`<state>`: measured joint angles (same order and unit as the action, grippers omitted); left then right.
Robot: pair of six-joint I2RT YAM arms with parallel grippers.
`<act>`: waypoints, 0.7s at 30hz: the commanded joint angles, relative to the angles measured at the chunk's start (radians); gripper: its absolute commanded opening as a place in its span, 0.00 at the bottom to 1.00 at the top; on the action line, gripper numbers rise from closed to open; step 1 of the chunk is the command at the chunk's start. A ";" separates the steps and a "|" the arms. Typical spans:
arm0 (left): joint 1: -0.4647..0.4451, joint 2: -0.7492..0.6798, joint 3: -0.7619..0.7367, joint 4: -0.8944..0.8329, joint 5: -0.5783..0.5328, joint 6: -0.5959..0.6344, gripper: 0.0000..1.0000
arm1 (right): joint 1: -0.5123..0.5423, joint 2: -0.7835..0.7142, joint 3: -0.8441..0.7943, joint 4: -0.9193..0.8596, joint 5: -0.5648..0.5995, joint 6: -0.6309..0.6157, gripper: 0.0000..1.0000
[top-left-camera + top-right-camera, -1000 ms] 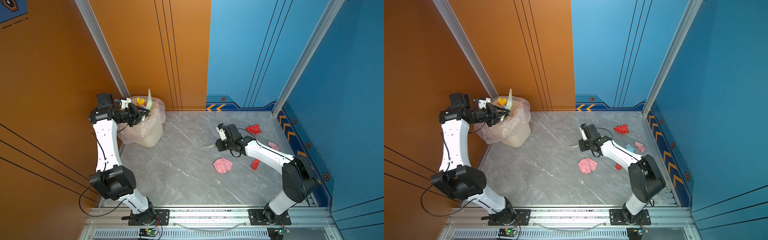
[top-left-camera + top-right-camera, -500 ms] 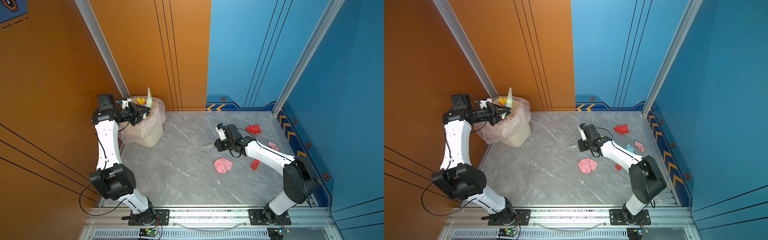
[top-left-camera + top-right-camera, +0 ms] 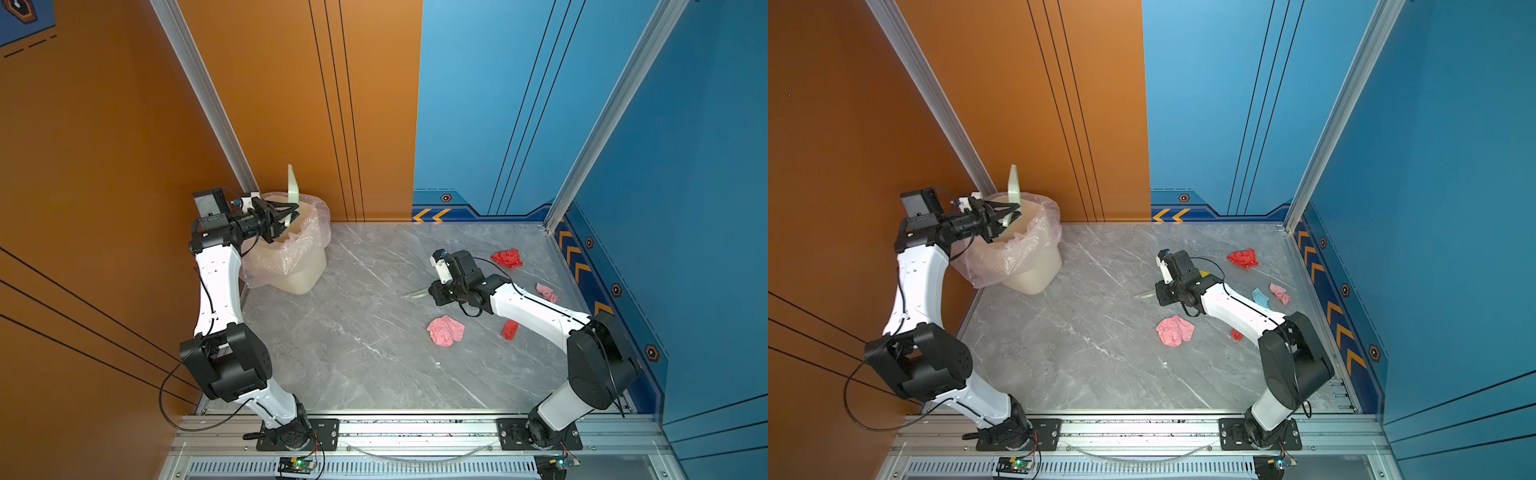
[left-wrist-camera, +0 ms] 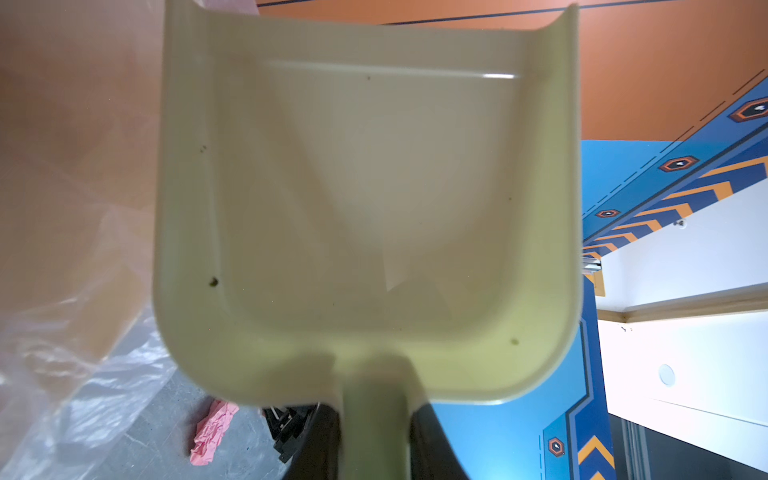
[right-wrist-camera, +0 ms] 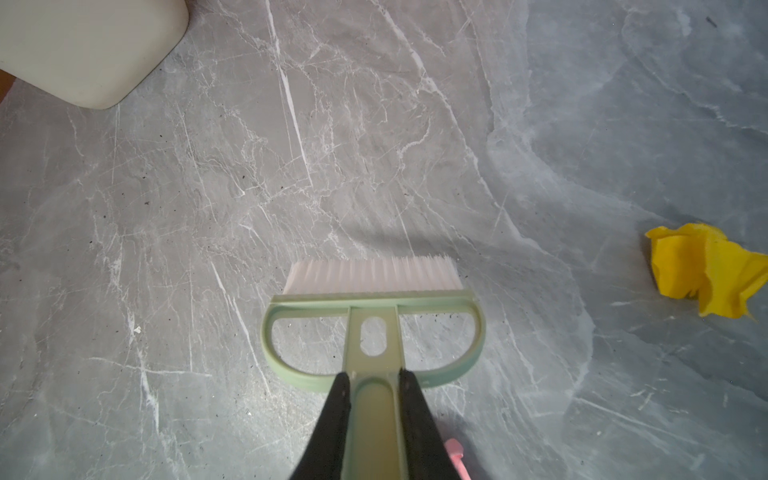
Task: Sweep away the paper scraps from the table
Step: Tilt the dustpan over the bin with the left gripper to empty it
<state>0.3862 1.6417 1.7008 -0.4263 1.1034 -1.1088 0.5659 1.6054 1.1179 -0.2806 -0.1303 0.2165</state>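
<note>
Your right end effector (image 5: 374,376) clamps the brush (image 5: 374,291), a yellow paper scrap (image 5: 706,270) lying near that brush; your left end effector (image 4: 374,411) clamps the dustpan (image 4: 365,187).

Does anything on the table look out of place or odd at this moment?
Only the paper scraps lie scattered on the right side of the table. The dustpan over the bin is empty. Nothing looks damaged.

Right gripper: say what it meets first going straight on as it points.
Probably the bare table just ahead of the brush that the right gripper holds; the bin sits off to one side. Depth is unclear.
</note>
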 commanded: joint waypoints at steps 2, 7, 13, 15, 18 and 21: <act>0.012 -0.043 -0.009 0.060 0.037 -0.028 0.00 | 0.006 -0.042 -0.012 -0.013 0.021 -0.012 0.00; 0.008 -0.062 -0.001 0.066 0.024 -0.012 0.00 | 0.008 -0.051 -0.018 -0.009 0.019 -0.008 0.00; -0.009 -0.091 0.024 0.069 -0.030 0.016 0.00 | 0.009 -0.053 -0.016 -0.017 0.031 -0.018 0.00; -0.016 -0.107 0.031 0.067 -0.048 0.034 0.00 | 0.006 -0.055 -0.005 -0.030 0.042 -0.027 0.00; -0.026 -0.137 0.030 0.048 -0.086 0.083 0.00 | 0.001 -0.062 0.009 -0.049 0.062 -0.035 0.00; -0.037 -0.173 0.020 -0.002 -0.143 0.170 0.00 | -0.004 -0.079 0.020 -0.071 0.076 -0.035 0.00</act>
<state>0.3599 1.5192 1.7031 -0.3973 1.0241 -1.0451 0.5682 1.5726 1.1095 -0.3069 -0.0933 0.1986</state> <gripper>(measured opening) 0.228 0.188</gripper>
